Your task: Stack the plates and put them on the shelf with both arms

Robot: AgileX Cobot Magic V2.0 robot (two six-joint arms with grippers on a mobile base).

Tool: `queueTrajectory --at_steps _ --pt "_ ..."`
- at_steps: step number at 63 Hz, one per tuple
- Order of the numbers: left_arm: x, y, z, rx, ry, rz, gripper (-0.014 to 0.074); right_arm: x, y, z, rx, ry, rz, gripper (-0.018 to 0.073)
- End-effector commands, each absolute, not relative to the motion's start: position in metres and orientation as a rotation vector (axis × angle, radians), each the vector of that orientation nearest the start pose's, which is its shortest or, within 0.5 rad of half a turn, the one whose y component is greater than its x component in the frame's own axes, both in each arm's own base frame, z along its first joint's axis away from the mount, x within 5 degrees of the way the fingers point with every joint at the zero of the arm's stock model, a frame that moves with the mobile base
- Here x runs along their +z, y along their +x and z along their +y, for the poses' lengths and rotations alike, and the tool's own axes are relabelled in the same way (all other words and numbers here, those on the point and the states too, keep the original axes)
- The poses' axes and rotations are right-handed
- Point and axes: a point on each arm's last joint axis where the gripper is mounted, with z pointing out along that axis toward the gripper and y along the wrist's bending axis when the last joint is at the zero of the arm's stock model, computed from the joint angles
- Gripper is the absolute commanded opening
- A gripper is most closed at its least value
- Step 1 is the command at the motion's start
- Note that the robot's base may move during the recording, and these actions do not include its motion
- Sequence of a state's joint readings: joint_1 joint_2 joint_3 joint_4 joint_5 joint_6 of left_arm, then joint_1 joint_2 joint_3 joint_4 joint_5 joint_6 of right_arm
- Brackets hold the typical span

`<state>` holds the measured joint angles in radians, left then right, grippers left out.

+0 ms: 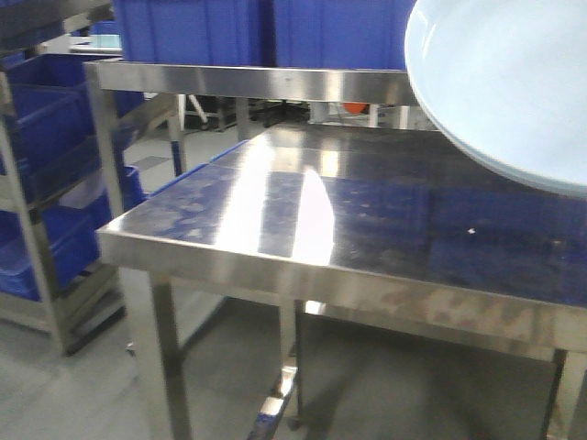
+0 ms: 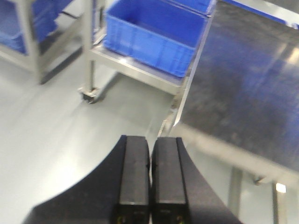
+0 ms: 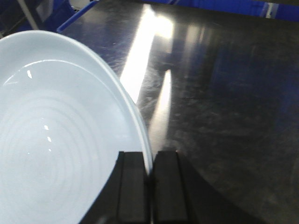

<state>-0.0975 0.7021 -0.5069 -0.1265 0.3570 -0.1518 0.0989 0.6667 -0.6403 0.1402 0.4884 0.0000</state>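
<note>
Right gripper [image 3: 150,172] is clamped on the rim of the plates [image 1: 514,82]. They look stacked, going by the doubled edge in the front view. They're tilted and up in the air over the right side of the bench [image 1: 367,220], not touching it. Left gripper [image 2: 150,158] is clenched on nothing, out over the floor just off the bench's edge, near a blue crate [image 2: 154,37].

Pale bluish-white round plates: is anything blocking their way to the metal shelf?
Nothing visible stands between the plates and the steel shelf. Blue plastic crates show just above the shelf; whether they sit on it, I cannot tell.
</note>
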Motion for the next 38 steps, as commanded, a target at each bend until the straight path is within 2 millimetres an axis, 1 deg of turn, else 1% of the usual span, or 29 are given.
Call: queueTrajectory --at_steps 1,38 --pt "0.3054 0.1443 -0.0185 -0.294 -0.147 1.932 0.0102 0.3465 0.1349 0.0179 0.213 0.002 1.871 0.0048" --pt "0.3054 0.1443 -0.0185 -0.294 -0.147 1.932 0.0102 0.3463 0.1349 0.0179 0.213 0.002 1.873 0.0048"
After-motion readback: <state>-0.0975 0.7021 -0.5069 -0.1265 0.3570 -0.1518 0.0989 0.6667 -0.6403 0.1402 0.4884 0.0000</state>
